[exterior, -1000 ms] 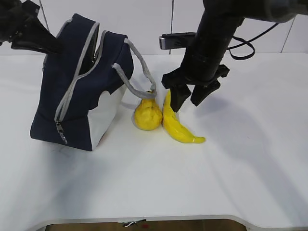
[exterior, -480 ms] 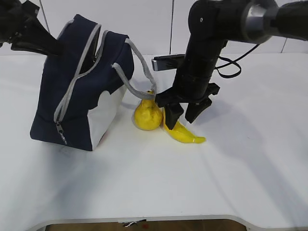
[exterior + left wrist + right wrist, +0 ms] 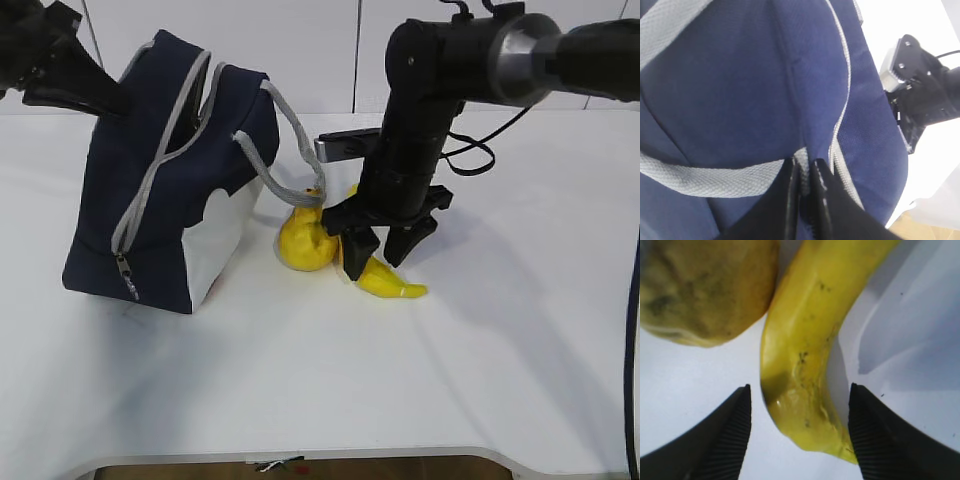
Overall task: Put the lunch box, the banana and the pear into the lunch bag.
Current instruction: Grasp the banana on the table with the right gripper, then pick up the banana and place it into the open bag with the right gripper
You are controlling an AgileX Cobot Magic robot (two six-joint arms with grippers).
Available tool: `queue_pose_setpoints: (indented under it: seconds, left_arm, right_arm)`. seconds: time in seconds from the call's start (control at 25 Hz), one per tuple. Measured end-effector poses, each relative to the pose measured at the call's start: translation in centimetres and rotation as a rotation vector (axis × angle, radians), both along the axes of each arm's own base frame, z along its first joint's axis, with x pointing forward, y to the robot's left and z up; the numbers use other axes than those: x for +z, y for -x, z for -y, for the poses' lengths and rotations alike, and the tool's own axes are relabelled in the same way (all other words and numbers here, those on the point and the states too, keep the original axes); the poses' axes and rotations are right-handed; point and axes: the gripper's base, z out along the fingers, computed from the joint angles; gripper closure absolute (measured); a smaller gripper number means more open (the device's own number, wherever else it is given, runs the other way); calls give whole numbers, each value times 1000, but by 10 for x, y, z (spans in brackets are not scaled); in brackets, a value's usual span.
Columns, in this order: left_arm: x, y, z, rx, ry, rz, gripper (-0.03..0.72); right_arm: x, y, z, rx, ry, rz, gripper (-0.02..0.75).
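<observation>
yellow banana (image 3: 805,350) half hidden between spread right gripper (image 3: 381,252), left gripper (image 3: 805,200) pinching bag (image 3: 160,200) edge

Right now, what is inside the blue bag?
The lunch bag is unzipped at the top, but its opening shows only dark shadow. Whatever lies inside is hidden. The banana and pear lie outside on the table.

pear (image 3: 305,240) between lunch bag (image 3: 165,190) and banana (image 3: 385,280).
</observation>
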Motion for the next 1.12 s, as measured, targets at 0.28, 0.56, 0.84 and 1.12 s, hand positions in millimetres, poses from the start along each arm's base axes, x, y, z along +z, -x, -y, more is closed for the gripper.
queue_pose_setpoints:
  seconds: [0.28,0.56,0.84,1.12]
  left_arm:
    - [0,0,0,0,0,2,665]
    - [0,0,0,0,0,2,665]
    - [0,0,0,0,0,2,665]
    - [0,0,0,-1,0,1,665]
  right_arm:
    - [-6,-2,-1,-3,0,2,242]
    - [-11,-2,-1,-3,4,-6,326]
    - [-11,-2,-2,0,6,-7,456]
    - [9,-12,-2,11,14,65,457]
